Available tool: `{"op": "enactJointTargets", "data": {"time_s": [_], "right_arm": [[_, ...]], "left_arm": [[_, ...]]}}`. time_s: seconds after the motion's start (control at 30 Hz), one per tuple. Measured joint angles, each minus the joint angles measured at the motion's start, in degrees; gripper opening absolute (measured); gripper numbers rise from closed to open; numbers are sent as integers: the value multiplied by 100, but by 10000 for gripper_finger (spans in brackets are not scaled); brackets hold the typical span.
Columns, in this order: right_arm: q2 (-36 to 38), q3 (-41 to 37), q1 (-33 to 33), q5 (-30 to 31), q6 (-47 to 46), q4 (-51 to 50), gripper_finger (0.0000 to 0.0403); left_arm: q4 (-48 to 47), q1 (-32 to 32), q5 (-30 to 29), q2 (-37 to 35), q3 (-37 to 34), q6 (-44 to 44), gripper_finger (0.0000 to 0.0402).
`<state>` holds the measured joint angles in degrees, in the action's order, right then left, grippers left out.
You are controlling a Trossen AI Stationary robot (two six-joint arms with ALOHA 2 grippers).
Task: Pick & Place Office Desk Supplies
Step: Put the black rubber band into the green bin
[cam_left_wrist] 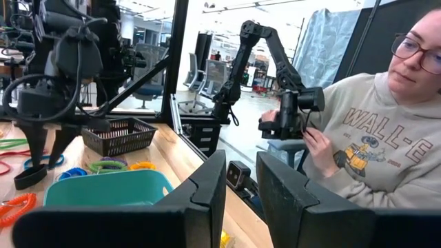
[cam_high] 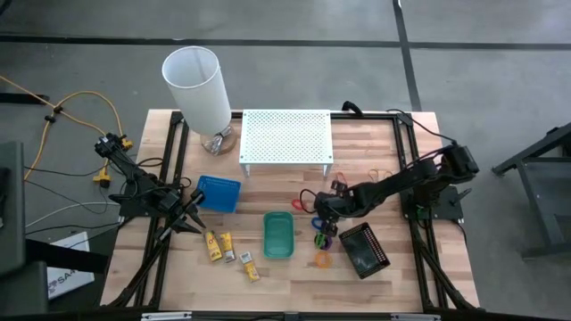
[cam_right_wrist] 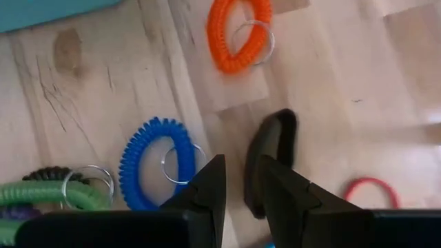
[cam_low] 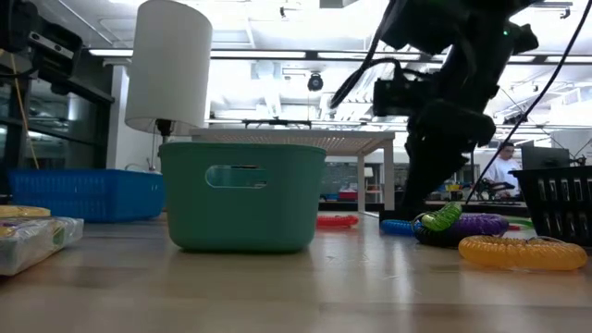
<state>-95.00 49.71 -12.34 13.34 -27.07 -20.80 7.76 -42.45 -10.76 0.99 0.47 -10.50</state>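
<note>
Right wrist view: right gripper (cam_right_wrist: 238,182), fingers narrowly parted, seemingly empty, hovers just beside the blue coil ring (cam_right_wrist: 153,164); left arm waits.

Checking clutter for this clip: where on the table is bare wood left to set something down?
Bare wood lies between the blue tray and green tray, and along the front edge below the yellow packets. It is crowded between the green tray and black basket, where the coil rings cluster under the right gripper.

Both arms are matte black, built of jointed segments with black cables looped along them. Each hand (cam_right_wrist: 238,186) ends in two flat, dark, blunt fingers (cam_left_wrist: 207,193) with squared edges.
</note>
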Motion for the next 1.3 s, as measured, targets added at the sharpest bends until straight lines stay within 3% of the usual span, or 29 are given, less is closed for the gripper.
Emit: {"op": "enactJointTargets", "data": {"time_s": [0.63, 0.93, 1.3], "right_arm": [[-267, 0, -2, -22, -123, 53, 73], [-267, 0, -2, -2, -120, 46, 9], [-266, 0, -2, 65, 0, 47, 3]], "left_arm": [[0, 0, 0, 0, 0, 0, 79], [1, 0, 0, 2, 0, 0, 79], [0, 1, 0, 1, 0, 0, 79]]}}
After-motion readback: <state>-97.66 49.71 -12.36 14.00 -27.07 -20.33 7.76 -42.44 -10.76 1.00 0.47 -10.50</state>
